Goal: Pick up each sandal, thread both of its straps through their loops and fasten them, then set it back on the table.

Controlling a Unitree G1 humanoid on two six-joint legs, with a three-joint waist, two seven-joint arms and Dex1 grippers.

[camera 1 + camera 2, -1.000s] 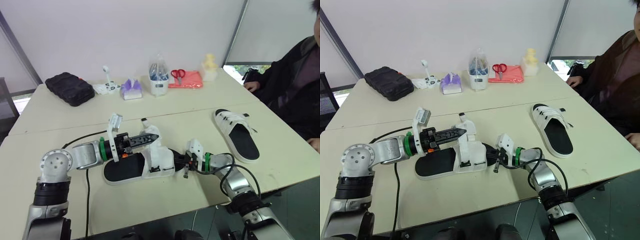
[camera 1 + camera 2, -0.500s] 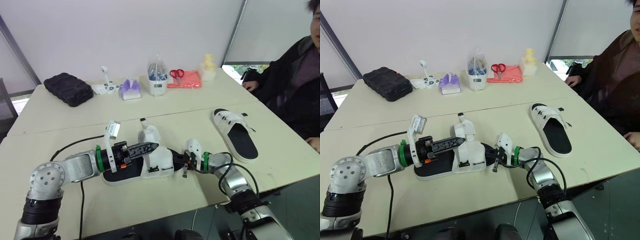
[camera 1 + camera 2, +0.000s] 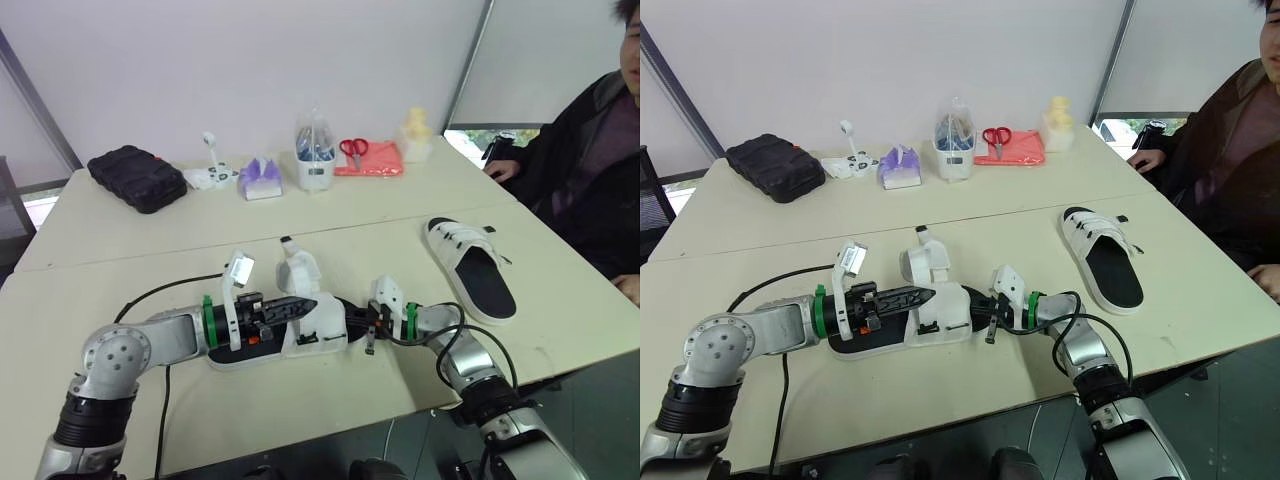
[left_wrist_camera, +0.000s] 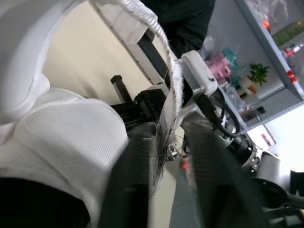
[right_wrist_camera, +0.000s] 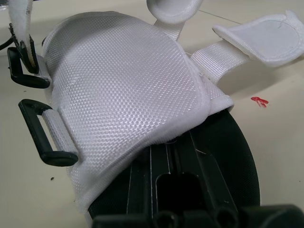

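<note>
Working the near sandal (image 3: 322, 326) now: it's flat on the tabletop (image 3: 330, 392), right between the two arms. The right claw (image 3: 352, 318) looks clamped on the sole at one end, one finger lying along the footbed (image 5: 232, 166), pinning it in place. The left claw (image 3: 305, 303) is closing on a strap (image 4: 166, 109), webbing between its fingers but not yet gripped, just above the upper (image 5: 128, 80). That strap hangs right at the farther loop (image 5: 27, 78), and I can't tell if it's through. The nearer loop (image 5: 45, 140) is plainly empty, and the second strap (image 5: 259, 35) lies flung out flat beside the sandal, unfastened. My read: the far sandal (image 3: 473, 270), off to the right near the seated person (image 3: 590, 170), looks strapped up and set down, so roughly half done. This one has both straps left to fasten before it can be let go. The upper is white woven mesh, domed, with a stitched edge. The straps are flat white webbing ending in rounded padded tabs. The loops are thin, rigid black rectangles, plastic by the look. The footbed is smooth matte black over a white sole.
</note>
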